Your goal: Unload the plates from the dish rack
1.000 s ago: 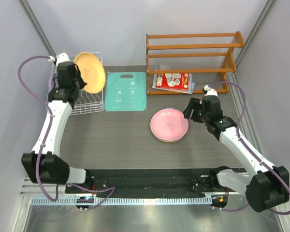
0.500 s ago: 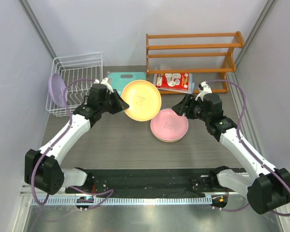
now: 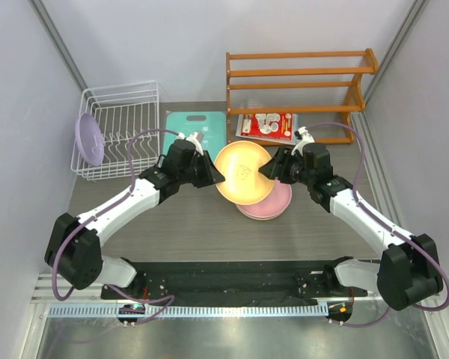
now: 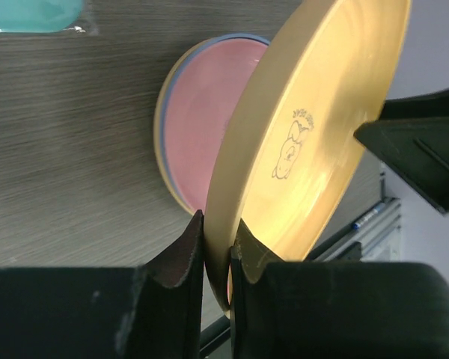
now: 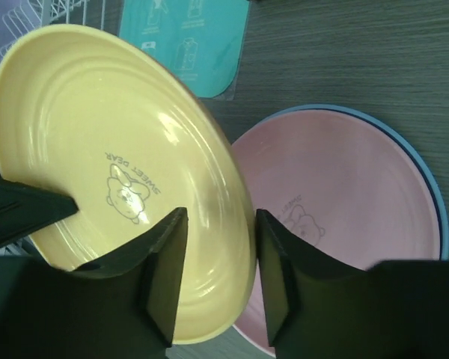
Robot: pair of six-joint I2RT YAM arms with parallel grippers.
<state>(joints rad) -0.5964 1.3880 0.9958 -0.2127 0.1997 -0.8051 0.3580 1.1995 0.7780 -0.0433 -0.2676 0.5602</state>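
Two grippers share one yellow plate here, and that is where we see the risk. Our left gripper is clamped on the plate's rim. Its jaws pinch only a thin edge, with the plate tilted steeply and reaching out ahead of them. Our right gripper has its jaws apart, straddling the opposite rim, one finger over the printed face and the other behind it. We judge that they have not yet closed on it.

The plate hangs above the pink plate, which tops a small stack just beyond and below the right jaws. If the left jaws let go before the right jaws bite, the plate would likely drop edge-first onto that stack. It could then skid off or knock the stack askew. If the right jaws close on too shallow a hold, the smooth rim could slip out once the weight transfers. If both hold firm and either arm pulls, the plate could be twisted out of one grip.

Well behind the left jaws, a lavender plate leans at the left side of the dish rack. We cannot tell whether it sits inside the wire wall. We judge the unloading unfinished.
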